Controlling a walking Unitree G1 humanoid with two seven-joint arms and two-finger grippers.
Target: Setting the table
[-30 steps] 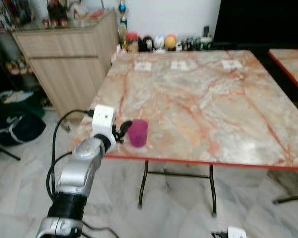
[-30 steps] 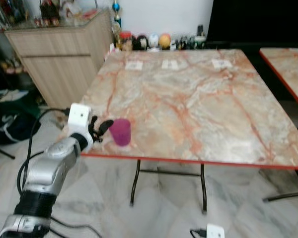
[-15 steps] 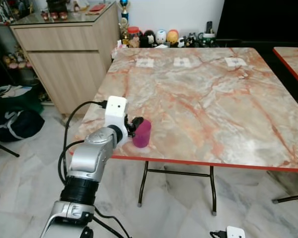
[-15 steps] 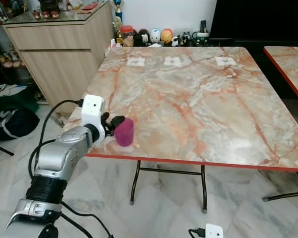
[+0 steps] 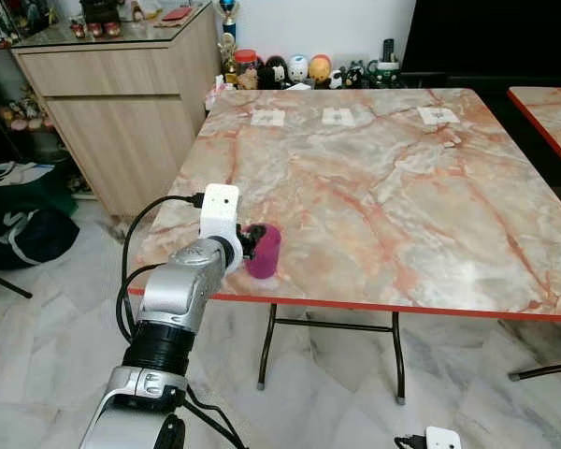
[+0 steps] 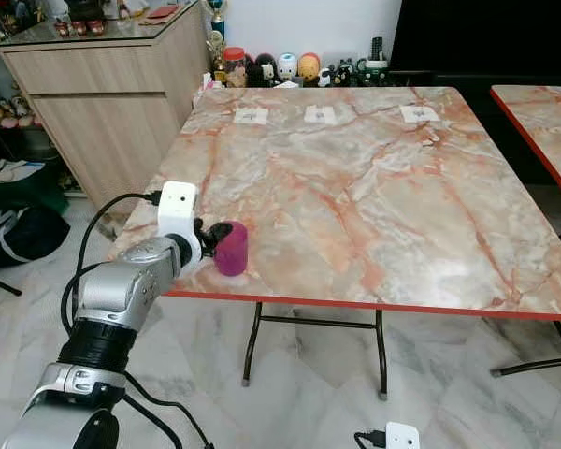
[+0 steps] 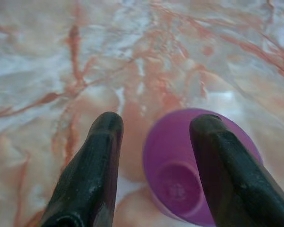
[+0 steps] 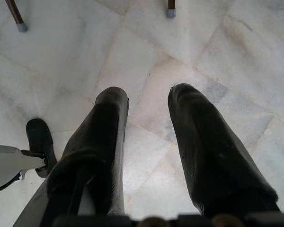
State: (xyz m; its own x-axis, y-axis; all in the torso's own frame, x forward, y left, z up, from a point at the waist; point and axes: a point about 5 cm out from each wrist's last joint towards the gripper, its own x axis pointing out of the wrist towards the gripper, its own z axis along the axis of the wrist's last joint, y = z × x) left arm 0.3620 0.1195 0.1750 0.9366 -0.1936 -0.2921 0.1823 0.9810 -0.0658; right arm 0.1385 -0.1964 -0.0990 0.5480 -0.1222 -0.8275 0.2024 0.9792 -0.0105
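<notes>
A purple plastic cup (image 5: 263, 251) stands near the front left edge of the marble table (image 5: 383, 187). My left gripper (image 5: 251, 245) reaches in from the left and is up against the cup. In the left wrist view the left gripper (image 7: 156, 122) is open. One black finger (image 7: 222, 175) lies over the cup's (image 7: 180, 179) mouth, the other finger (image 7: 92, 165) is outside it, and the near rim lies between them. My right gripper (image 8: 149, 94) hangs open over the marble floor, holding nothing.
Three small paper cards (image 5: 338, 116) lie near the table's far edge, with figurines (image 5: 290, 71) behind them. A wooden cabinet (image 5: 122, 84) stands at the left, a dark bag (image 5: 19, 229) on the floor beside it. A second table (image 5: 547, 117) is on the right.
My left arm has reached forward, bringing its fingers from just short of the cup to around its rim. The cup has stayed about where it was. The camera shifted slightly.
</notes>
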